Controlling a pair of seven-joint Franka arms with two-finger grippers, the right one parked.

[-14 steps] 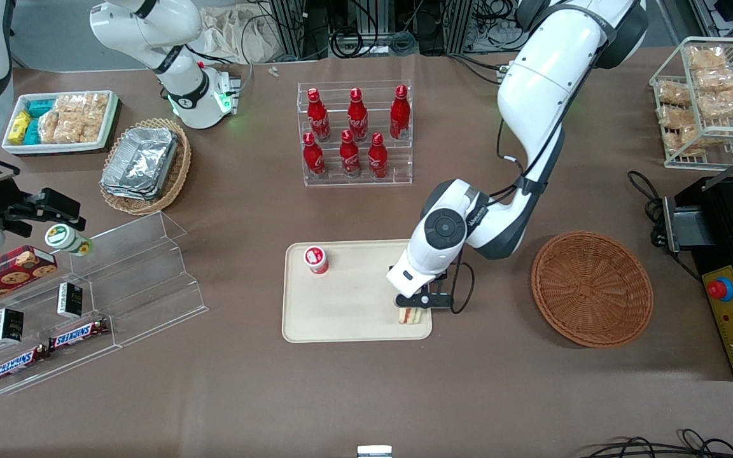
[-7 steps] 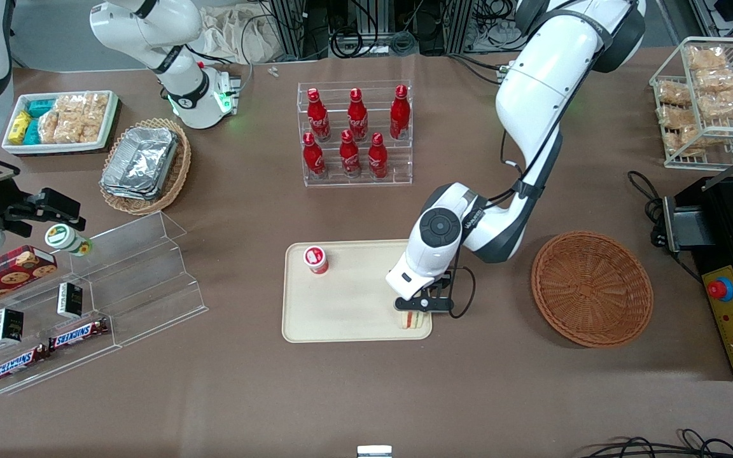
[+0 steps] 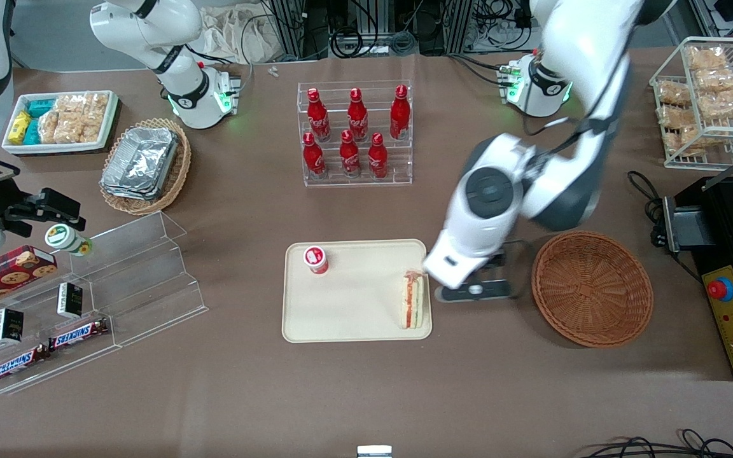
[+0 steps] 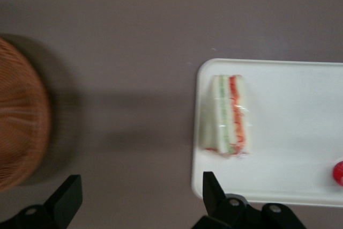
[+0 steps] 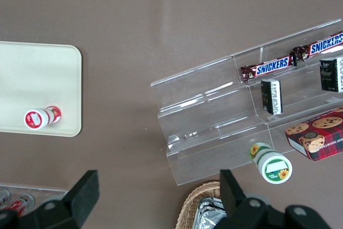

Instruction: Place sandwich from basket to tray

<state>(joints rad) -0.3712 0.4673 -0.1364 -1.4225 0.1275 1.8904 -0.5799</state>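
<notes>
Sitting flat under the load: tray (image 3: 341, 305), cream. Basket (image 3: 592, 288), wicker, lying empty to one side of the fingers. Gripper (image 4: 136, 197) hovering between basket and tray, fingers (image 4: 67, 199) spread, gripping nothing. Sandwich (image 3: 412, 299) resting on the tray's edge nearest the fingers; risk: a low sweep nudging it over the rim.
</notes>
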